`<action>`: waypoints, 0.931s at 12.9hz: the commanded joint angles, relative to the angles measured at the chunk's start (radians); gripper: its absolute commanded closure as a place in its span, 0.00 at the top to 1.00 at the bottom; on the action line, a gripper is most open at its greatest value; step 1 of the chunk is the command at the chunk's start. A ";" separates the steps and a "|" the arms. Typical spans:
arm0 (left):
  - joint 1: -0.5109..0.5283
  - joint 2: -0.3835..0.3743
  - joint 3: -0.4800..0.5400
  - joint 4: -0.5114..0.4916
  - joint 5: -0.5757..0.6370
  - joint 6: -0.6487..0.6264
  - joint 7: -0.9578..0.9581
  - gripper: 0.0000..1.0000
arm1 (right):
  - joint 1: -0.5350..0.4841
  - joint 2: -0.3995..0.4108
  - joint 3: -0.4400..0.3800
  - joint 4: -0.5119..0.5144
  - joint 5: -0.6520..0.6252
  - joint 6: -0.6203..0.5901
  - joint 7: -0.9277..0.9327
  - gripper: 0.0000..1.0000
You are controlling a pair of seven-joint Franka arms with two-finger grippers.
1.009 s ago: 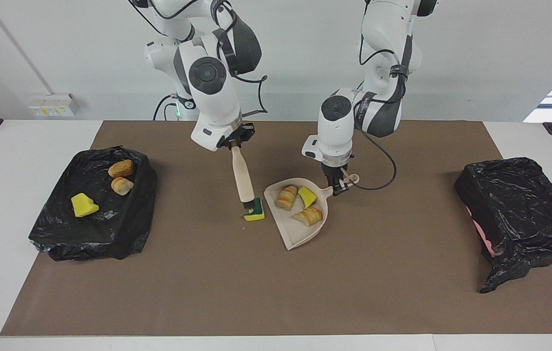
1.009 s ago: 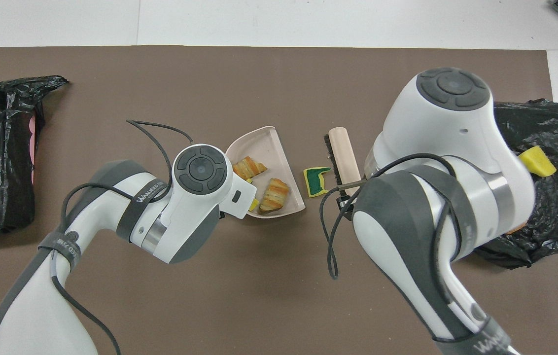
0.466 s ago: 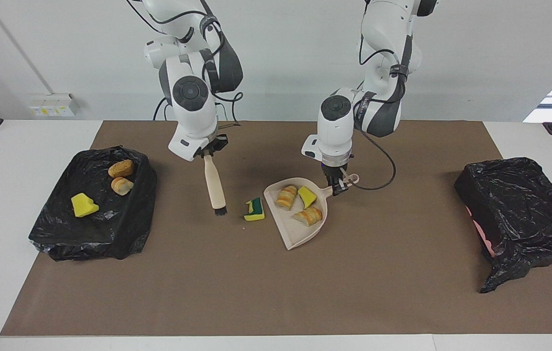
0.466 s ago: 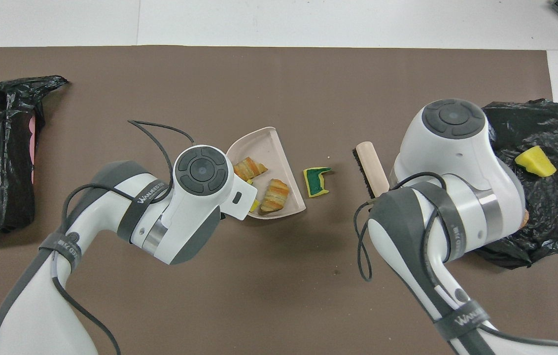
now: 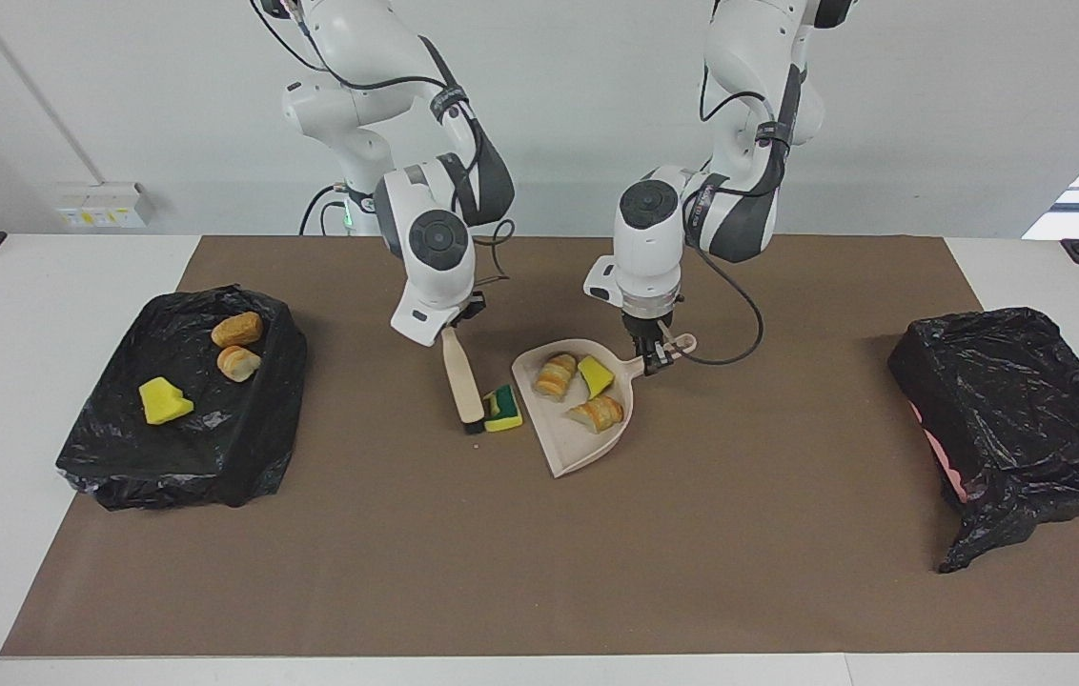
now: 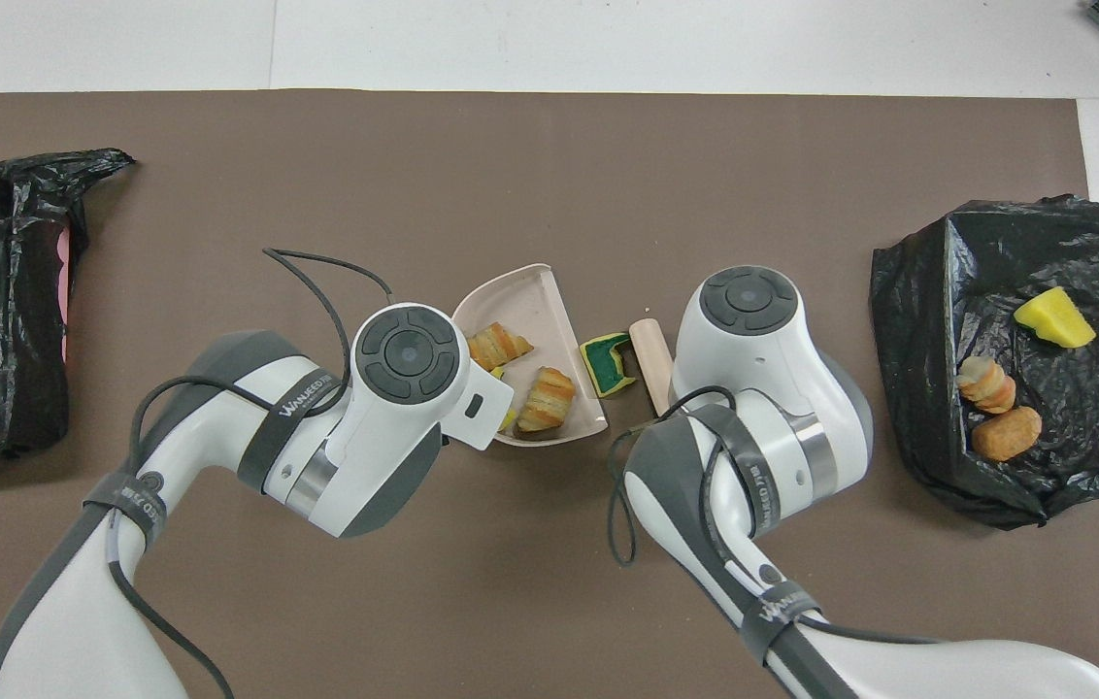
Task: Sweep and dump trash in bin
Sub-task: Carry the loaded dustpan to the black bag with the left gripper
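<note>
Roughly midway, this is a sweeping job seen from two high cameras over a brown mat on a white tabletop. Seven scraps of trash show in all. Three already lie in the open black-lined bin at the right arm's end: a yellow sponge wedge and two bread lumps, so that share looks done. Three more sit in the beige dustpan at the middle of the mat: two bread lumps and a yellow sponge piece. The last, a green-and-yellow sponge, lies on the mat just beside the dustpan's open lip, not yet inside. The right hand is pressed shut on the handle of the brush, which slants down so its black bristles meet the mat and touch, or very nearly touch, that sponge on the side away from the dustpan. The left hand pinches the dustpan's handle and holds the pan low, seemingly resting on the mat, though from this angle contact is hard to confirm. A second black-bagged bin stands at the left arm's end with nothing visible in it. By my reading, what is left is one short push to get the final sponge into the pan, then carrying the loaded pan to a bin and tipping it out.
</note>
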State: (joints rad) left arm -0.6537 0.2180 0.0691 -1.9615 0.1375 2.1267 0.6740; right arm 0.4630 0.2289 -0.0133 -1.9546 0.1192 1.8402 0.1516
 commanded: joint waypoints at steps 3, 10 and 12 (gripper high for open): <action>-0.012 -0.040 0.011 -0.053 0.010 0.012 0.013 0.00 | 0.049 -0.008 0.001 0.039 0.123 0.002 0.074 0.00; 0.031 -0.039 0.012 -0.039 0.008 0.012 0.104 0.00 | 0.045 -0.048 -0.004 0.083 0.099 -0.096 0.169 0.00; 0.049 -0.045 0.011 -0.036 0.008 0.009 0.136 0.00 | 0.048 -0.048 -0.004 0.085 0.096 -0.096 0.177 0.00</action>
State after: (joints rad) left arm -0.6272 0.2086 0.0812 -1.9697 0.1374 2.1276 0.7710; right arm 0.5159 0.1910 -0.0230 -1.8701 0.2156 1.7612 0.2978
